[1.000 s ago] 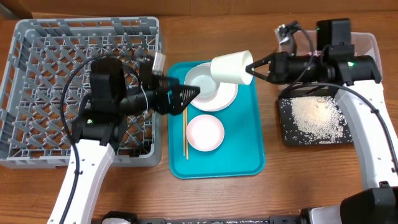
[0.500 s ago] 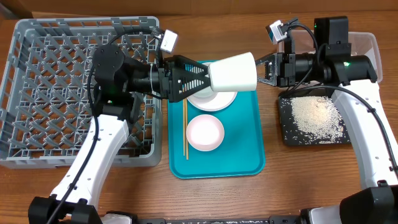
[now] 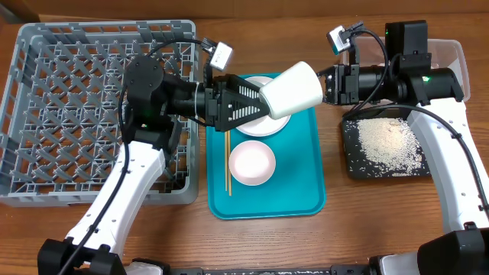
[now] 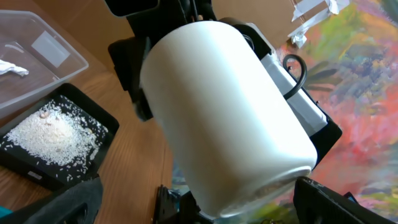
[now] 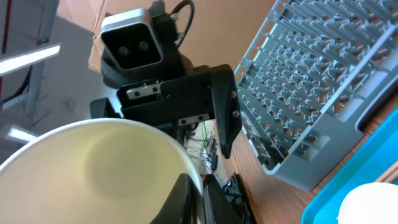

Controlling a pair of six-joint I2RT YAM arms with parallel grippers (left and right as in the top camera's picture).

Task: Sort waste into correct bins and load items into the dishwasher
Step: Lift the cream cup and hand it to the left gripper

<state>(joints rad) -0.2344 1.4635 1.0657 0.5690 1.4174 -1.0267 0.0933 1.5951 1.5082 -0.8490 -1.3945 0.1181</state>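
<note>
This looks like a robot test room set up like a play kitchen. A left arm (image 3: 114, 200) and a right arm (image 3: 451, 153), each with a small camera (image 5: 130, 46), work at a wooden table (image 3: 359, 229). A grey dish rack (image 3: 46, 114) and a teal tray (image 3: 298, 183) sit on it. Off the table are a grey ceiling with lit lamps and metal frame bars (image 5: 25, 57).

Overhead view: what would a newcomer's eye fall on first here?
The white cup, held tilted in the air above the teal tray by the right gripper, with the open left gripper reaching at it from the other side. Next, the big grey dish rack at far left, and the white rice heaped on the black tray at right.
</note>
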